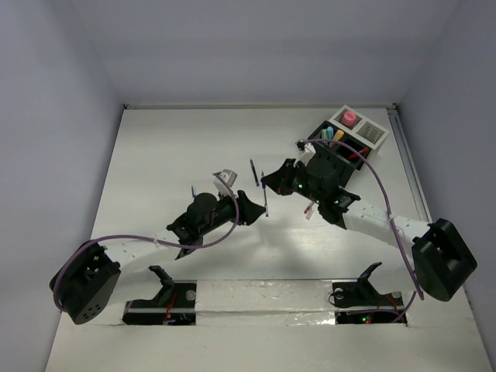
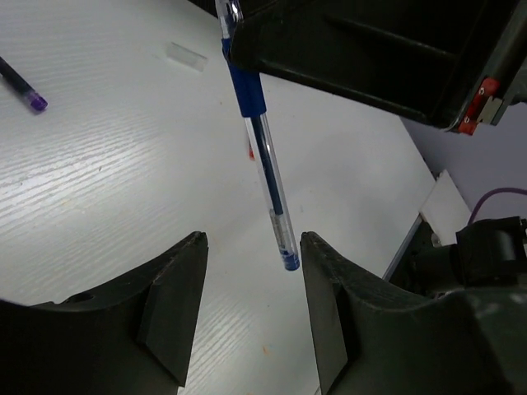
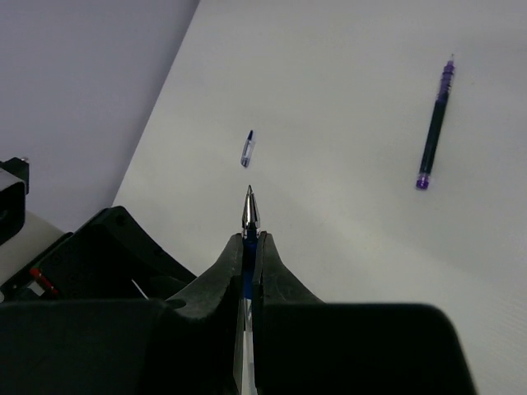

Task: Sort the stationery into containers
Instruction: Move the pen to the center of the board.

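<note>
My right gripper (image 1: pixel 271 184) is shut on a dark blue pen (image 1: pixel 266 203) and holds it above the table; its metal tip sticks out past the fingertips in the right wrist view (image 3: pixel 250 216). My left gripper (image 2: pixel 254 247) is open, and the pen's (image 2: pixel 263 156) free end hangs between its fingertips without touching them. A second dark pen (image 1: pixel 254 172) lies on the table, also seen in the right wrist view (image 3: pixel 434 132). The black and white organizer (image 1: pixel 370 146) at the far right holds several markers and a pink-capped bottle (image 1: pixel 349 118).
A small clear cap (image 3: pixel 247 150) lies on the table beyond the grippers. A red pen (image 1: pixel 310 209) lies under the right arm. Purple cables loop along both arms. The table's right edge has a raised rail (image 1: pixel 408 170).
</note>
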Available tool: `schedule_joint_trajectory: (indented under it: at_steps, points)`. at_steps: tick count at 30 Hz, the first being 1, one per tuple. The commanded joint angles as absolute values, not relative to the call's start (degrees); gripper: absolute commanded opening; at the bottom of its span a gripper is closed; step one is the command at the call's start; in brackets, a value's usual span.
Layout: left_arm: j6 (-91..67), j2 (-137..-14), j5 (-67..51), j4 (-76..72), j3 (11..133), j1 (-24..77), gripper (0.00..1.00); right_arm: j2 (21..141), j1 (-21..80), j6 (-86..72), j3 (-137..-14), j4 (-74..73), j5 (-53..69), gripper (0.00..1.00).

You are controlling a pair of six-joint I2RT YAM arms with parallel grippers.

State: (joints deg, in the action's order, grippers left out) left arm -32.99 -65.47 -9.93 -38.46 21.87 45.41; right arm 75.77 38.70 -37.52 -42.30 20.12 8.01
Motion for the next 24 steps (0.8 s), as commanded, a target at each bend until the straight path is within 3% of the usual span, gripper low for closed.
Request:
schedule_joint_trajectory:
  at_steps: [1, 7, 9, 16, 19, 21, 22, 24]
  points:
    - [-34.7, -65.5, -8.7, -45.1, 23.5, 45.7, 0.46, 74.7, 40.0, -39.3, -41.9, 27.8, 9.8, 0.00]
    - [-35.7, -66.9, -8.6, -48.2, 23.6, 45.7, 0.45, 75.3, 41.0, -41.4, -40.7, 31.9, 11.3, 0.00]
    - [-35.8, -67.0, -8.5, -48.5, 23.8, 45.7, 0.38, 75.4, 41.6, -41.7, -40.3, 33.2, 11.6, 0.00]
    - [-34.9, -65.3, -7.3, -46.2, 24.0, 45.7, 0.00, 75.8, 42.1, -41.6, -40.6, 33.2, 12.3, 0.00]
    - [-34.2, -62.8, -6.5, -43.4, 24.1, 45.7, 0.00, 75.8, 42.1, -40.6, -41.2, 31.8, 12.4, 0.00]
    - [-33.6, -60.0, -5.5, -41.3, 24.3, 45.7, 0.00, 76.1, 42.1, -39.3, -43.5, 28.4, 13.4, 0.07]
    - [-33.4, -57.9, -4.6, -38.8, 24.4, 45.7, 0.00, 76.1, 42.1, -37.5, -44.4, 26.9, 13.6, 0.19]
    - [-32.9, -55.7, -3.6, -35.4, 25.4, 45.7, 0.00, 75.9, 42.1, -35.6, -46.6, 23.9, 15.5, 0.33]
